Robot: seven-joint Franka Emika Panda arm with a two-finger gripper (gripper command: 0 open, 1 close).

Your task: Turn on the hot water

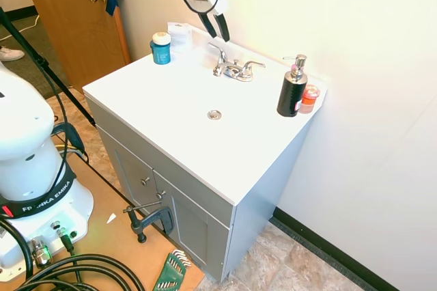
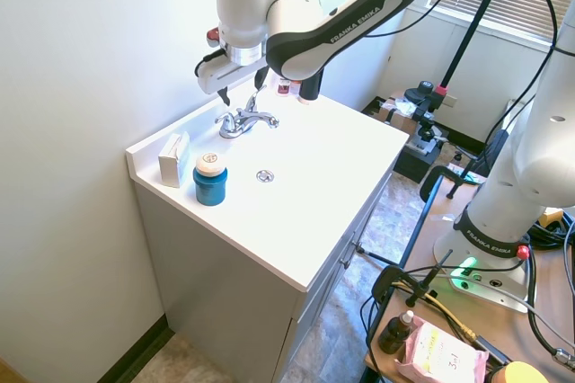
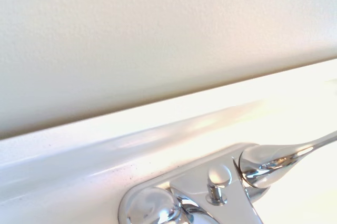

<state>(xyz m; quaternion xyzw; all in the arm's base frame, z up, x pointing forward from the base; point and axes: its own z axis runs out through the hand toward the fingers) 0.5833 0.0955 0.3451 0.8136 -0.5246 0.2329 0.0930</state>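
A low chrome faucet (image 1: 235,69) stands at the back of the white sink top (image 1: 171,100), close to the wall. The hot water lever (image 1: 218,52) is its left end, slanting up and back; in the second exterior view that lever (image 2: 225,122) is the end nearer the blue jar. My gripper (image 1: 216,28) hangs open a little above this lever, fingers pointing down, touching nothing. From the other side the gripper (image 2: 243,88) sits just over the faucet (image 2: 244,120). The wrist view shows the faucet base (image 3: 210,192) against the wall, one lever (image 3: 295,153) reaching sideways.
A blue jar (image 1: 161,48) and a small white box (image 1: 179,33) stand left of the faucet. A black soap pump (image 1: 292,88) and an orange container (image 1: 309,98) stand to its right. The drain (image 1: 214,115) lies in front. The wall is right behind.
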